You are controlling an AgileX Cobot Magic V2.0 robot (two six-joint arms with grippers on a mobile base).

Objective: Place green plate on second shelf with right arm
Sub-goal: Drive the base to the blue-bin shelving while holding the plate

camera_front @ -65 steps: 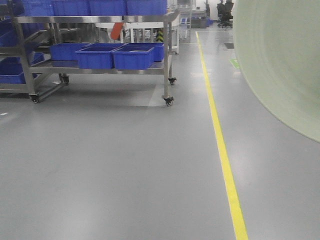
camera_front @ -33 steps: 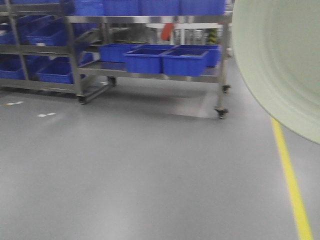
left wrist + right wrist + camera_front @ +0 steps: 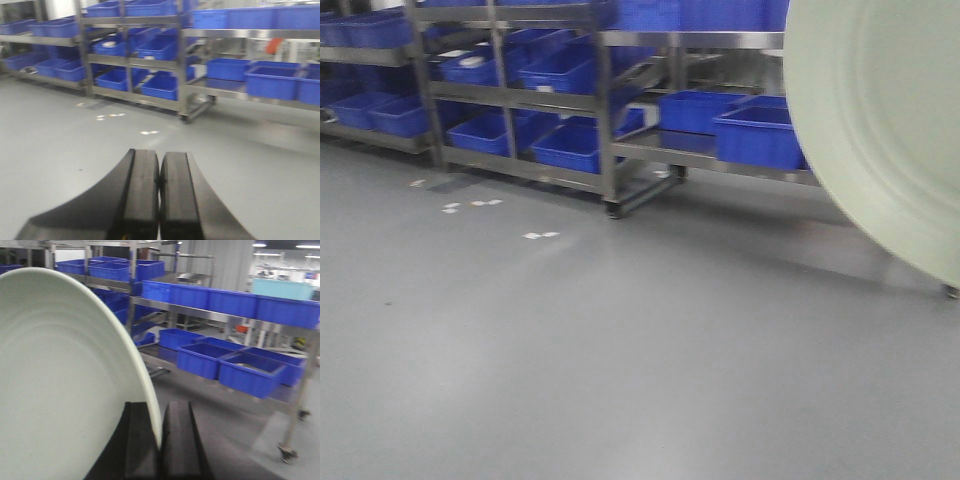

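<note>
Pinching the rim of the green plate, the right hand has its two black fingers closed on it, one on each side of the edge. The plate stands up on its edge, above and to the left of the hand, and fills the left half of the right wrist view. In the front view it fills the top right corner, up in the air over the grey floor. It is not on any shelf. The left hand is slightly open with nothing in it, its fingers not quite touching. Behind stand metal shelves full of blue bins. Small white scraps lie on the floor.
</note>
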